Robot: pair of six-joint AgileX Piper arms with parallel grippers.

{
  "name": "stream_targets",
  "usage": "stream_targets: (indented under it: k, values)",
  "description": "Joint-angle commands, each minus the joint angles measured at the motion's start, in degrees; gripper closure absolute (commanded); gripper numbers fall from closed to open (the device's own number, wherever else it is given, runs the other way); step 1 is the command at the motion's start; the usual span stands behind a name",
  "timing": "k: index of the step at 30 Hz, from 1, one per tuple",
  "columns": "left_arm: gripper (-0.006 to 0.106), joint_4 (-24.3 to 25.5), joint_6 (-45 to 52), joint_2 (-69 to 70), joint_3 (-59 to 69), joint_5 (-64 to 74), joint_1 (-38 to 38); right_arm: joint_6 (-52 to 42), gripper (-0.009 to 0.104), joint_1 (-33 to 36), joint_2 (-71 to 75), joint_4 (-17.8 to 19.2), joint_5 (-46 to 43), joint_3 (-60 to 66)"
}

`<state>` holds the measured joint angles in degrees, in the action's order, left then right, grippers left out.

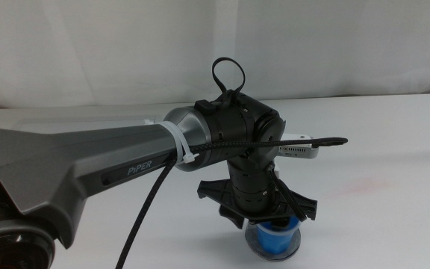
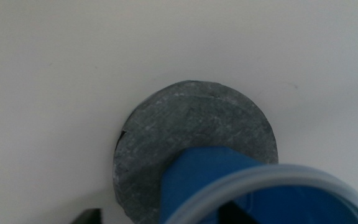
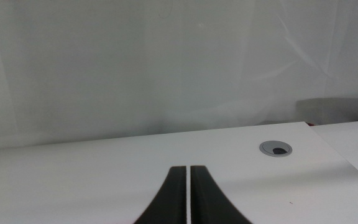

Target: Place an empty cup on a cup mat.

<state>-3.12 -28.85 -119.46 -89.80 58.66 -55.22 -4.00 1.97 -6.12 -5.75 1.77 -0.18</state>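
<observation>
The blue cup (image 1: pixel 276 239) stands on the dark grey cup mat (image 1: pixel 269 251) near the table's front edge, almost hidden under my left gripper (image 1: pixel 271 220), which points straight down over it. In the left wrist view the cup (image 2: pixel 210 177) rests its base on the mat (image 2: pixel 185 130), toward one edge of the disc. One fingertip (image 2: pixel 89 218) shows outside the cup, clear of its wall, and a dark shape sits inside the rim. The cup looks empty. My right gripper (image 3: pixel 188 171) is shut and empty, low over the table, out of the middle view.
A silver-grey camera is mounted on the left wrist. A round cable grommet (image 3: pixel 275 148) is set in the tabletop ahead of the right gripper. The left arm (image 1: pixel 88 168) covers the left half of the table.
</observation>
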Motion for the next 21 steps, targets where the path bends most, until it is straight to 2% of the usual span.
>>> stream_targets:
  k: [1,5,8,21]
  values:
    - [0.042,-0.2,-0.7,-0.1,-0.3,-0.6,-0.2,-0.4,0.098,-0.3,0.2,0.2,-0.5,2.2]
    - [0.019,-0.2,-0.7,-0.1,-0.3,-1.6,-0.2,-0.4,0.098,-0.3,0.2,0.2,-0.5,2.2]
    - [0.008,-0.1,-0.7,-0.1,-0.3,-2.2,-0.2,-0.4,0.098,-0.3,0.2,0.2,-0.5,2.2]
    - [0.011,4.2,0.0,1.9,-0.4,-2.1,-0.1,-0.4,0.098,-0.3,0.2,0.2,-0.5,2.2]
